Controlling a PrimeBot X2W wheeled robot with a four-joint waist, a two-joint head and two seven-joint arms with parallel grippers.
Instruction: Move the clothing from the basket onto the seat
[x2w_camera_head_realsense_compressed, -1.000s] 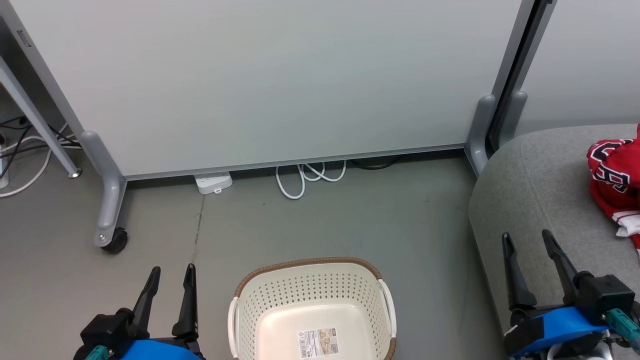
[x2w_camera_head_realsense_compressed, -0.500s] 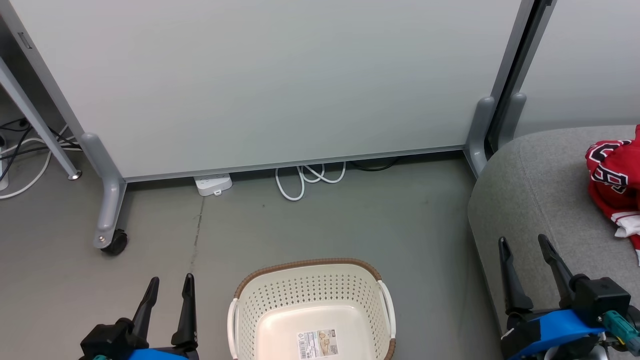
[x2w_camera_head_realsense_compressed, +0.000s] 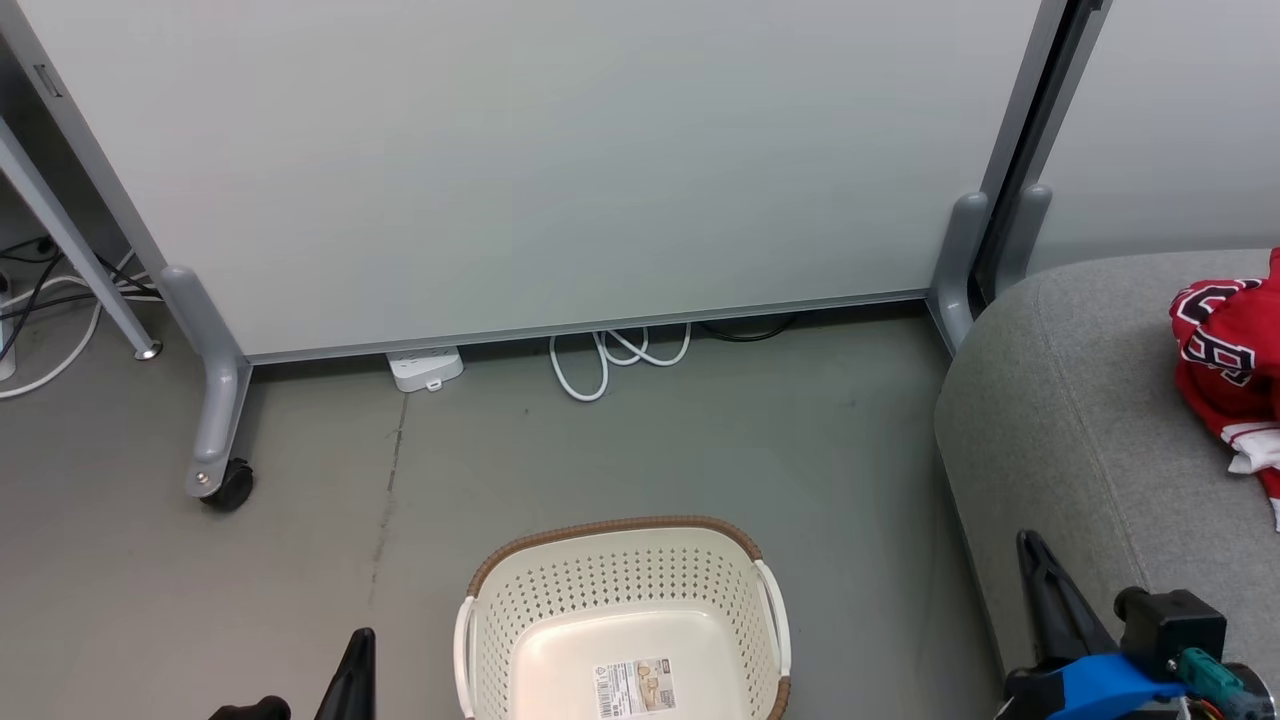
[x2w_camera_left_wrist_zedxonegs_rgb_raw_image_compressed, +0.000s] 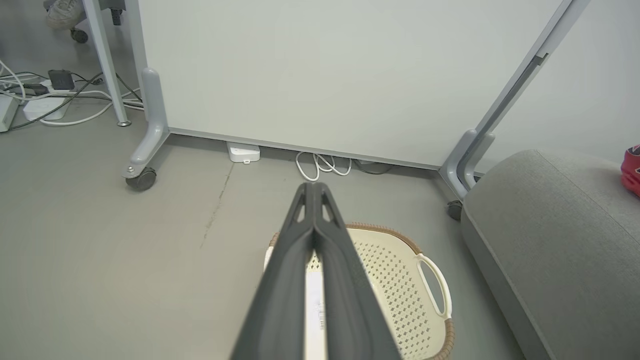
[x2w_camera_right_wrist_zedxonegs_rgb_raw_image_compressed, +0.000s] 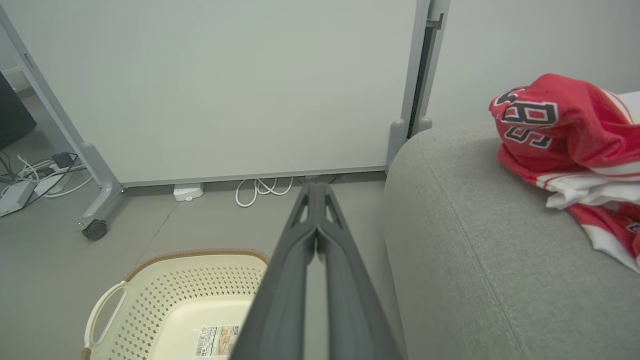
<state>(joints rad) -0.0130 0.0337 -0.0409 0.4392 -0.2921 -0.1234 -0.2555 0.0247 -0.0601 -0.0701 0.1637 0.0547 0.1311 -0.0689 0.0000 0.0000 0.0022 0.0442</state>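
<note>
With the clothing heaped on the seat at right and the basket bare, the left tool and right tool are held closed, empty.

The floor carries the basket. Beyond it lie a power strip and coiled cable; right of it, the seat bears clothing.

Smooth cream plastic for the basket, pierced with holes, under a brown woven-look rim; bears a printed paper label on its faintly glossy bottom. Looks coarse and matt on the seat: grey cloth with stitched seams. Soft red clothing, slightly sheeny, with white trim. Matt dark plastic on the left fingers. Dull, smooth grey floor; satin grey metal on the partition legs.
</note>
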